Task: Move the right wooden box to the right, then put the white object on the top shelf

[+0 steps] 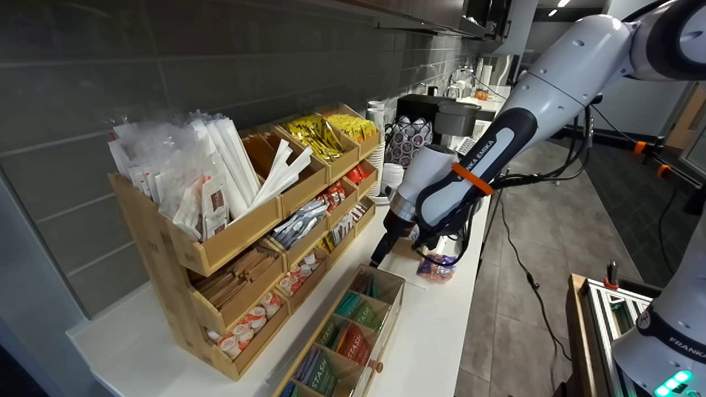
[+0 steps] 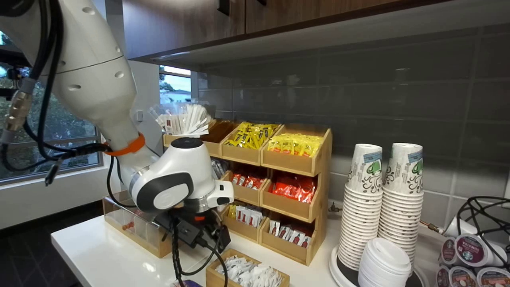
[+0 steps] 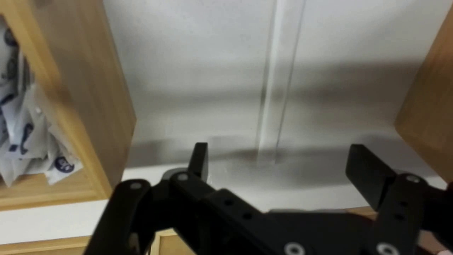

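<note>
The right wooden box, low and filled with white packets, stands on the counter in an exterior view (image 2: 213,275) and at the left of the wrist view (image 3: 88,78). A thin white object (image 3: 277,81), seemingly in clear wrap, lies flat on the counter in the wrist view. My gripper (image 3: 279,156) is open, with nothing held; its fingers are on either side of the white object's near end. It points down at the counter in an exterior view (image 1: 375,260); its fingertips are hidden in an exterior view (image 2: 199,227). The top shelf (image 1: 245,234) holds packets, white sleeves and yellow packets.
The compartmented tray (image 1: 394,317) of tea packets stands beside the gripper, also at the wrist view's right edge (image 3: 430,117). The rack's lower tiers (image 2: 243,233) rise close by. A purple-orange bag (image 1: 438,268) lies near the counter edge. Cup stacks (image 2: 360,223) stand beyond the rack.
</note>
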You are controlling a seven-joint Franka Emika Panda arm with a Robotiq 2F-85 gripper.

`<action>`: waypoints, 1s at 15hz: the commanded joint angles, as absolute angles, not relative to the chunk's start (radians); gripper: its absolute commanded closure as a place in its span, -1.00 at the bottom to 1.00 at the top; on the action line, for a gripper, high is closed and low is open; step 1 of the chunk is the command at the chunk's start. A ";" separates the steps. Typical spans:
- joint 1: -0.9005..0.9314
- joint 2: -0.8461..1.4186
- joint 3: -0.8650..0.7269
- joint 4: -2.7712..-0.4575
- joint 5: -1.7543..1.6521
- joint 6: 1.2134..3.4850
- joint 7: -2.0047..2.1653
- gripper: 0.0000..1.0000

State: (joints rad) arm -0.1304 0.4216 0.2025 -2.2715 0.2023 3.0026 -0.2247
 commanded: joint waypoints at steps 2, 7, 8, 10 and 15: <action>-0.136 0.473 0.208 -2.241 0.179 3.026 -0.202 -0.98; -0.129 0.492 0.200 -2.230 0.165 3.020 -0.194 -0.05; -0.127 0.494 0.197 -2.229 0.161 3.018 -0.192 0.08; -0.121 0.492 0.184 -2.226 0.152 3.015 -0.186 0.38; -0.114 0.491 0.161 -2.222 0.134 3.012 -0.175 1.00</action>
State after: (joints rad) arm -0.1300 0.4711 0.1733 -2.2322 0.1603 3.0030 -0.2137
